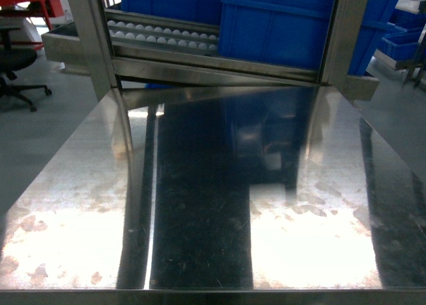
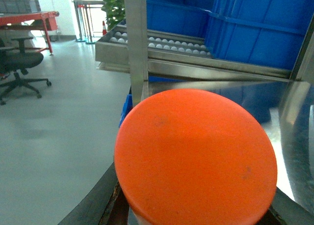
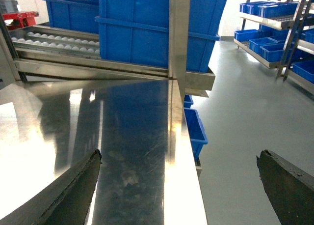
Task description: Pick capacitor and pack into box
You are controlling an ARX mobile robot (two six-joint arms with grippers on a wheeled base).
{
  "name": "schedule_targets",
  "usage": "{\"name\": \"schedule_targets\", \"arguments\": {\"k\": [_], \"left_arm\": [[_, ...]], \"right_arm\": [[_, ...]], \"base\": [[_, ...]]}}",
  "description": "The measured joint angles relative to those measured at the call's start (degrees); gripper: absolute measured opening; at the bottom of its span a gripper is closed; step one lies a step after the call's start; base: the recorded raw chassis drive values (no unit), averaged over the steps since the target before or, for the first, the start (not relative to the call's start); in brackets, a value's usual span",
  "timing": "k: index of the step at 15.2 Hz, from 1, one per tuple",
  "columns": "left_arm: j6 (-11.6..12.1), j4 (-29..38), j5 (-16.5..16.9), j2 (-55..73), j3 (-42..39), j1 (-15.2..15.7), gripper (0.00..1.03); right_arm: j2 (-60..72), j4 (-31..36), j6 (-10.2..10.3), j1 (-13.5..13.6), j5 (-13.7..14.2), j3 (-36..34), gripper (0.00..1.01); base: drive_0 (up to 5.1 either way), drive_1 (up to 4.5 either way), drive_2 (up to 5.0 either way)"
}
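**Q:** Where was the capacitor found, and in what state were the claws?

**A:** A round, orange-topped object, taken to be the capacitor [image 2: 196,156], was seen filling the left wrist view. It was framed at both lower corners by the dark fingers [image 2: 93,200] of the left claw [image 2: 191,212], so it was judged to be held there, though the contact itself was hidden. The right claw [image 3: 179,185] was spread wide with nothing between its fingers, above the right edge of the steel table [image 1: 200,185]. No box was seen on the table in any view. Only blue bins [image 1: 279,18] on a roller rack [image 1: 160,35] were noted behind the table.

**Q:** How was the part expected to handle?

**A:** The top was recorded as flat, matt and evenly round. The body was therefore judged to be stiff and not easily crushed. Its weight could not be established, though a can of that kind was presumed to be light to moderate. A smooth, curved side wall was assumed, so slipping or rolling in the grip was considered the main risk. A hold across the widest part of the body, below the orange top, was advised. Any leads underneath were to be kept clear of knocks, although none could be seen.
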Motion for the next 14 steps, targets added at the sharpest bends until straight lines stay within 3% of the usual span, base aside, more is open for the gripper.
{"name": "schedule_targets", "arguments": {"k": [14], "left_arm": [[0.00,0.17,-0.04,0.00,0.00,0.00,0.45]], "right_arm": [[0.00,0.13,0.00,0.00,0.00,0.00,0.98]], "base": [[0.0,0.00,0.0]]}}
